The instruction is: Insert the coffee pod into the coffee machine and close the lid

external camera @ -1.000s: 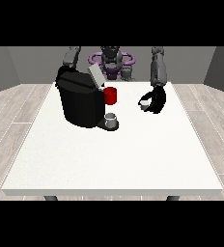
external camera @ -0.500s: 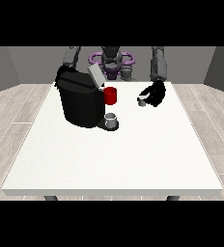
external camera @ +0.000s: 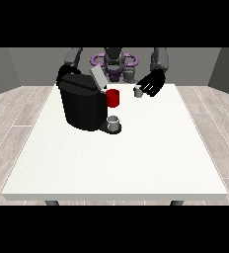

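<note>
A black coffee machine [external camera: 83, 106] stands on the white table [external camera: 136, 158] at the view's left, its grey lid [external camera: 97, 77] tilted up and open. A red part [external camera: 113, 98] shows at its front, above a small grey cup [external camera: 114, 121] on the drip base. The hand at the view's right [external camera: 152, 83] is raised above the table's far edge and holds a small grey coffee pod [external camera: 137, 91] at its fingertips, right of the machine. The hand at the view's left [external camera: 63, 70] is mostly hidden behind the machine's top.
The robot's torso [external camera: 114, 62] with purple rings stands behind the table's far edge. Bare white tabletop spreads in front of the machine towards the near edge. Wood-pattern floor surrounds the table.
The hand at the view's right has risen and moved left towards the machine, carrying the pod with it. The machine and its lid have not moved.
</note>
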